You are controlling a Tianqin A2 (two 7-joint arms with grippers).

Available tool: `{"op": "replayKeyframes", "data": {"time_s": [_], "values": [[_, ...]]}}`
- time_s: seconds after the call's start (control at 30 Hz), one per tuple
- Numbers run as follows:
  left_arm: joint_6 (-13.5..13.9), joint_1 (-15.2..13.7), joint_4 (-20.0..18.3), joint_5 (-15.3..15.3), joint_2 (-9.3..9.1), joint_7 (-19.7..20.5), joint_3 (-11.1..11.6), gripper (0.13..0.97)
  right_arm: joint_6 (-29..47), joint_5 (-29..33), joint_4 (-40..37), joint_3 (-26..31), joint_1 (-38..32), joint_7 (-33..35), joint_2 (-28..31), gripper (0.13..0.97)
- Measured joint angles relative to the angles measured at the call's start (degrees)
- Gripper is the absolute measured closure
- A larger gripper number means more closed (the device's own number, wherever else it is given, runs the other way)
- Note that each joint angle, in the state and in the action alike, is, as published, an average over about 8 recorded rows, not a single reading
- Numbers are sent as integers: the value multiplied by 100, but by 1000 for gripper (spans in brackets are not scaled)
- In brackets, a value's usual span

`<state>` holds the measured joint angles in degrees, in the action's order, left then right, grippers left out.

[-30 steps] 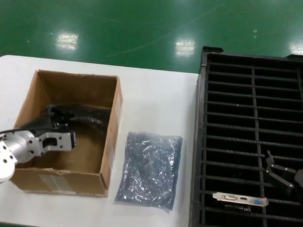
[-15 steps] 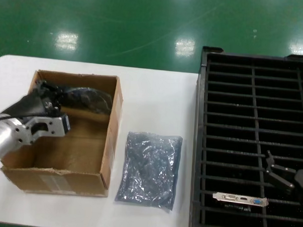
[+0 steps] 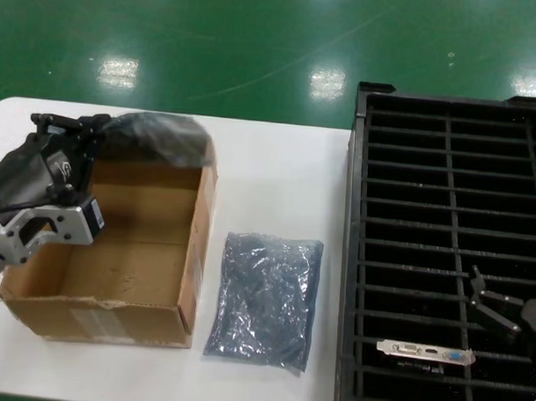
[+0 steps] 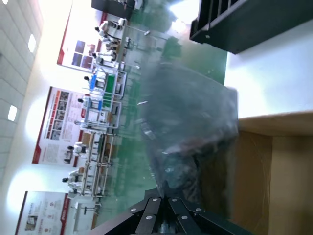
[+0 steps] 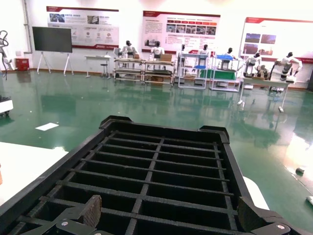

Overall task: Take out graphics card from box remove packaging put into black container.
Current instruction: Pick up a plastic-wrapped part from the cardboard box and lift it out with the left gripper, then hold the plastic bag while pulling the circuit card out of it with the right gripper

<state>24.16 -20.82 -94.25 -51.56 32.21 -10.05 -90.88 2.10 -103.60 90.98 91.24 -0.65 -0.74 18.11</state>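
My left gripper (image 3: 99,129) is shut on a crinkly grey-blue packaging bag (image 3: 157,135), held in the air above the far wall of the brown box (image 3: 190,277). In the left wrist view the shut gripper (image 4: 168,190) pinches the edge of this bag (image 4: 190,122); what it holds inside is hidden. A second packaging bag (image 3: 265,297) lies flat on the table beside the box. One graphics card (image 3: 426,353) stands in a near slot of the black container (image 3: 448,101). My right gripper (image 3: 491,307) hangs open over the container (image 5: 161,161), with nothing between its fingers (image 5: 92,210).
The white table (image 3: 278,174) carries the box at the left and the container at the right, the flat bag between them. The box floor (image 3: 125,266) shows bare cardboard. Green floor lies beyond the table's far edge.
My left gripper has risen out of the box and toward its far wall, lifting the bag with it from inside to above the rim. The right arm has not moved.
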Motion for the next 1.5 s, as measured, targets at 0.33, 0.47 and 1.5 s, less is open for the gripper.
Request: {"op": "replayKeyframes", "data": {"time_s": [0.33, 0.47, 1.5], "values": [[-3, 936, -857, -353, 94, 32, 200, 959, 0, 0, 0, 0, 0, 0, 0, 129], [-75, 1249, -1054, -548, 144, -50, 143, 959, 0, 0, 0, 0, 0, 0, 0, 129], [-97, 1465, -1215, -711, 201, -116, 63, 959, 1199, -249, 771, 265, -439, 477, -587, 146]]}}
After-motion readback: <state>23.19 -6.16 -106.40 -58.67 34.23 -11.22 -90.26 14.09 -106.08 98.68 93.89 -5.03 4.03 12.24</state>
